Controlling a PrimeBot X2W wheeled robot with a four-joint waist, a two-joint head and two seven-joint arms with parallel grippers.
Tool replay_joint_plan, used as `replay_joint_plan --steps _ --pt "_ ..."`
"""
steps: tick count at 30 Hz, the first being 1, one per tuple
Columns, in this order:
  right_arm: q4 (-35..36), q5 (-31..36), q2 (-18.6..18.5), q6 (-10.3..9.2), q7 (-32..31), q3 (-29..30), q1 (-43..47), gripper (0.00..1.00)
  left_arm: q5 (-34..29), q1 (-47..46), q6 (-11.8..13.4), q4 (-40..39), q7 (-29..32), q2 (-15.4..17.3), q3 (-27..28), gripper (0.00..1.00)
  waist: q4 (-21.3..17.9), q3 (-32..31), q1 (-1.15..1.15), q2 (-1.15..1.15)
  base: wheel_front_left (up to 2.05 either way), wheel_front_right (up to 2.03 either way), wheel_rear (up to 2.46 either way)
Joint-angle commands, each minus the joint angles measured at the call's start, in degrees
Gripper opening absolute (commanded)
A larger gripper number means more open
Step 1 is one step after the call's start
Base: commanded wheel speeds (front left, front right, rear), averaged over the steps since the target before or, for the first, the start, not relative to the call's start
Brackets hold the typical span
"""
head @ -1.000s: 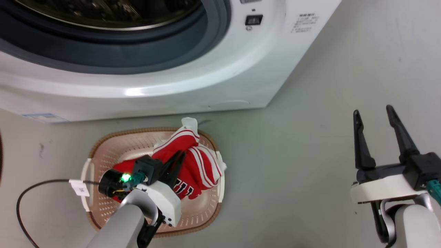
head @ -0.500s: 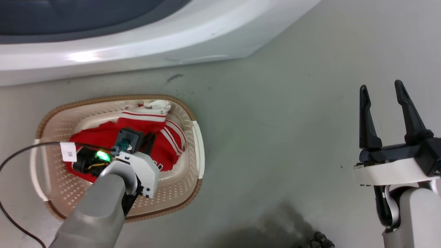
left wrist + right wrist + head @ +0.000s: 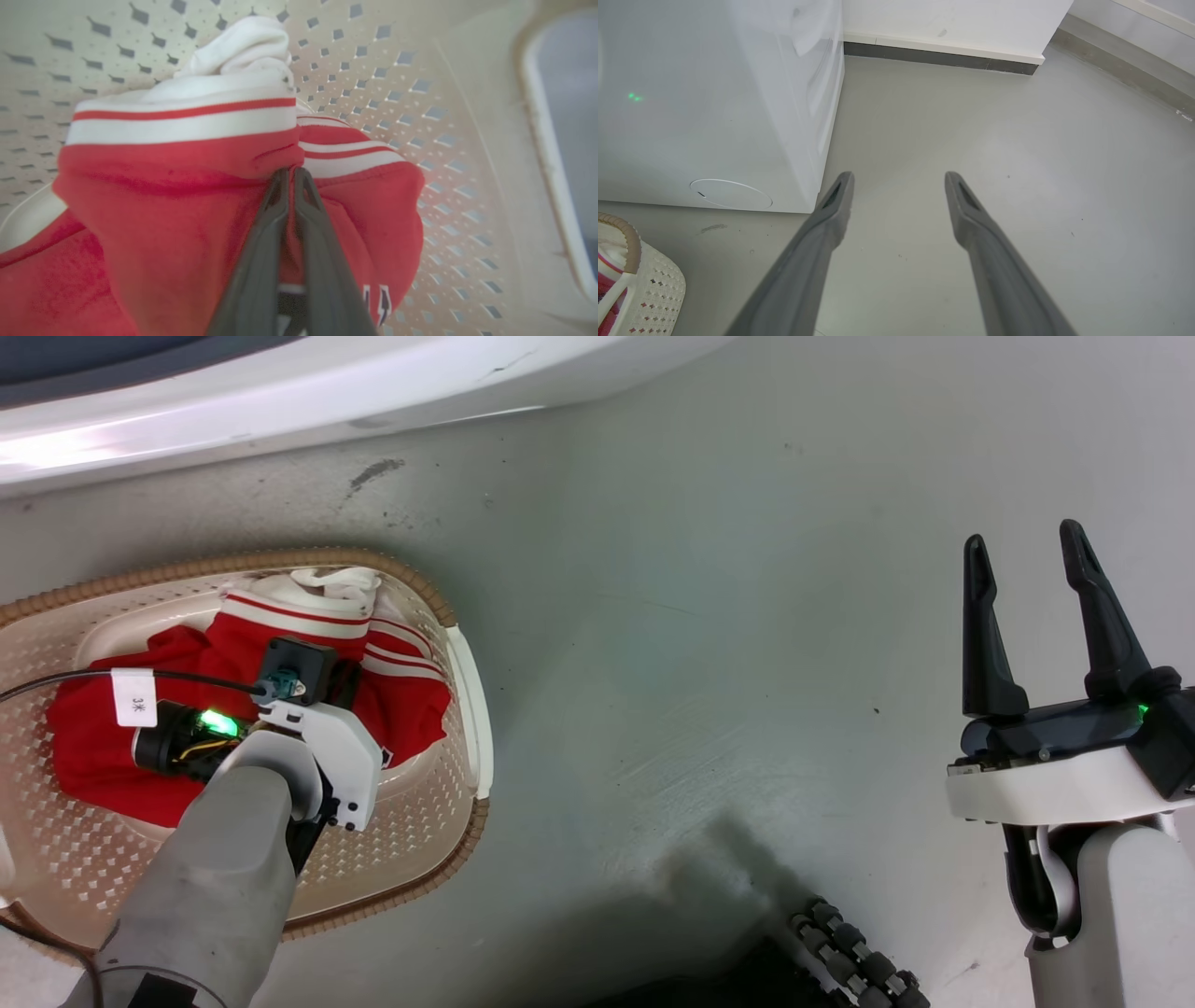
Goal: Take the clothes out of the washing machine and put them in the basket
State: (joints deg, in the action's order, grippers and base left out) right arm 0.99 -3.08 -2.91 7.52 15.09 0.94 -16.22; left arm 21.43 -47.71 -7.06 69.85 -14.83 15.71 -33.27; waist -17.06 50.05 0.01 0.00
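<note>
left tool (image 3: 290, 173) pinching red jersey (image 3: 177, 163) in basket (image 3: 464, 672) | right tool (image 3: 1022, 534) spread | cable tag (image 3: 133, 697) reads "3米" | jersey lettering unreadable

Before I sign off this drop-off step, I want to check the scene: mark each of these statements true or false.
1. The left hand is shut on the jersey inside the basket. True.
2. The right hand is open and empty. True.
3. The right hand hangs over the basket. False: it is over bare floor, well apart from the basket.
4. The jersey's trim has blue stripes. False: the stripes are white on red.
</note>
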Motion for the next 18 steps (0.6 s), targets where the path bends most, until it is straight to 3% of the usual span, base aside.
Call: replay_joint_plan --steps 1,2,3,4,11,18 --pt "0.15 -0.30 0.04 -0.06 0.11 -0.18 -0.75 1.00 0.34 -0.82 -0.03 0.31 -0.33 0.24 -0.01 0.00 -0.42 0.33 -0.01 0.00 0.00 0.00 0.00" --pt "0.05 -0.37 0.04 -0.06 0.11 -0.25 -0.80 1.00 0.24 -0.93 0.13 0.45 -0.36 0.37 -0.08 0.00 -0.50 0.33 -0.01 0.00 0.00 0.00 0.00" --pt "-0.07 -0.38 0.04 -0.06 0.11 -0.24 -0.83 1.00 0.20 -0.90 0.27 0.53 -0.38 0.52 -0.08 0.11 -0.53 0.26 -0.01 0.00 0.00 0.00 0.00" --pt "-0.23 -0.38 0.04 -0.06 0.11 -0.19 -0.84 1.00 0.17 -0.81 0.34 0.56 -0.42 0.58 -0.06 1.00 -0.50 0.10 -0.01 0.00 0.00 0.00 0.00" --pt "-0.89 0.42 0.03 -0.06 0.11 0.35 -1.04 1.00 -0.32 0.68 0.38 -1.72 -0.48 0.07 -0.14 1.00 0.56 -2.95 -0.01 0.00 0.00 0.00 0.00" --pt "-2.27 2.53 0.02 -0.06 0.11 2.17 -0.04 1.00 -0.69 4.29 0.43 -9.35 -0.38 -1.22 1.26 1.00 3.76 -10.87 -0.01 0.00 0.00 0.00 0.00"
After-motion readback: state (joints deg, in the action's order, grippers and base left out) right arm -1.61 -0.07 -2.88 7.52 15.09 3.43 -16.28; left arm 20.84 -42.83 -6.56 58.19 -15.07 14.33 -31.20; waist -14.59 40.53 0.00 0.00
